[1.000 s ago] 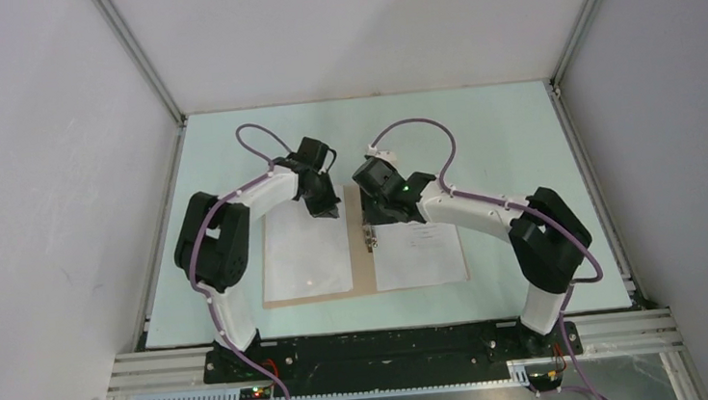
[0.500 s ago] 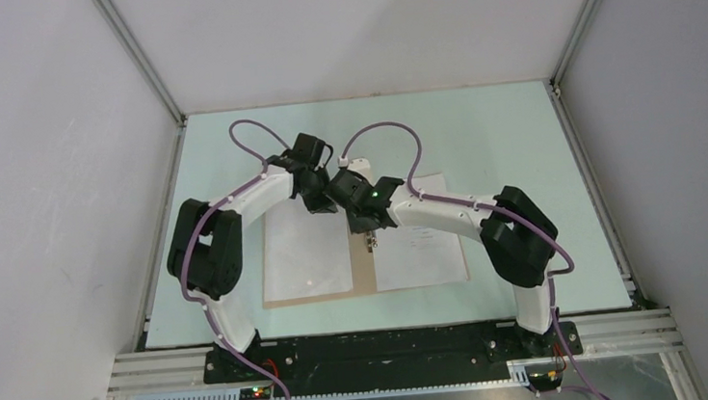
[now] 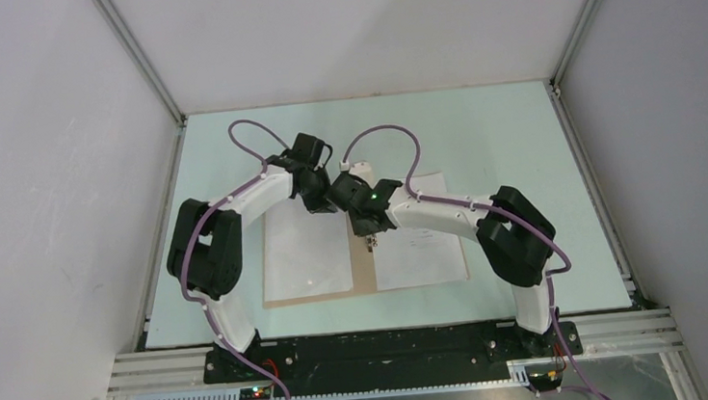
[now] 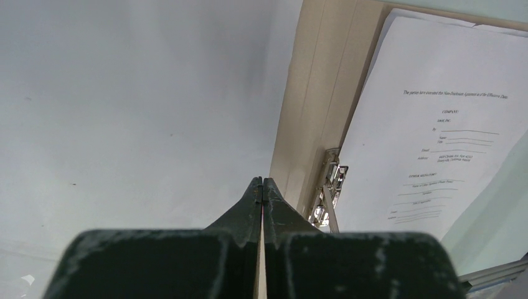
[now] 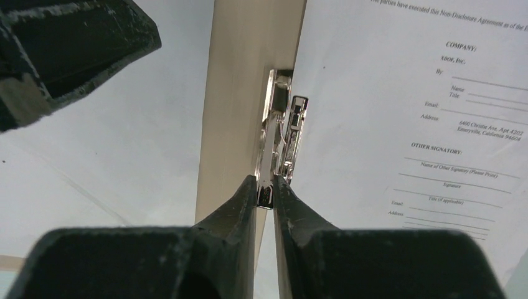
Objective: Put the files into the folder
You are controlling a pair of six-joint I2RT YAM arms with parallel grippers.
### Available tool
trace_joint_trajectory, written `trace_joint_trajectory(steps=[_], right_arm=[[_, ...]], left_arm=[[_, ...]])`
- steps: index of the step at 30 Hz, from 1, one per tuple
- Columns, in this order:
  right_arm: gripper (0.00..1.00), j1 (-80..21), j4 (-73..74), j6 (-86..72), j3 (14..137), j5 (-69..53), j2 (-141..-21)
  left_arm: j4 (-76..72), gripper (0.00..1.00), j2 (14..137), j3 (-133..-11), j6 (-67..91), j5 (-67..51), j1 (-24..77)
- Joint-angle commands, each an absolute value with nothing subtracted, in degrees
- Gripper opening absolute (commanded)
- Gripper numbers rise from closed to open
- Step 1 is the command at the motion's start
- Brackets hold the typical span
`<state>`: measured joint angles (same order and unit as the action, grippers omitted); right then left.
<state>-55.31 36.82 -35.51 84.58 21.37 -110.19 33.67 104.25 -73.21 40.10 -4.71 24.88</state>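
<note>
Right gripper point(image 5: 266, 187) is swinging inward, now pinching the folder's point(image 5: 236, 93) spine clip point(image 5: 277, 124). Left gripper point(image 4: 261, 182), closed empty, is hovering above the folder.

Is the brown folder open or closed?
Open. The folder lies spread flat, its metal clip bare between the two halves.

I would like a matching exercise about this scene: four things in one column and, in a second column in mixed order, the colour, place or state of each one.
Things:
1. left gripper
2. right gripper
3. printed sheet
4. folder

Descriptions:
a. tan-brown, lying open
b. white, to the right of the metal clip
c. fingers pressed together
d. fingers on either side of the metal clip's end

Pairs: 1-c; 2-d; 3-b; 4-a
</note>
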Motion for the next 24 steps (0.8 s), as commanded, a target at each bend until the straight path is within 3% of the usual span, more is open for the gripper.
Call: trace_joint_trajectory(steps=[1, 24], right_arm=[[0.15, -55.63, 34.72, -34.72, 82.34, 21.17, -108.68], [0.11, -55.16, 24.66, -33.13, 65.99, 18.27, -99.41]], left_arm=[[33.71, 0.03, 102.74, -75.11, 41.76, -4.41, 25.25], [33.15, 0.17, 111.74, -81.25, 47.24, -6.56, 32.54]])
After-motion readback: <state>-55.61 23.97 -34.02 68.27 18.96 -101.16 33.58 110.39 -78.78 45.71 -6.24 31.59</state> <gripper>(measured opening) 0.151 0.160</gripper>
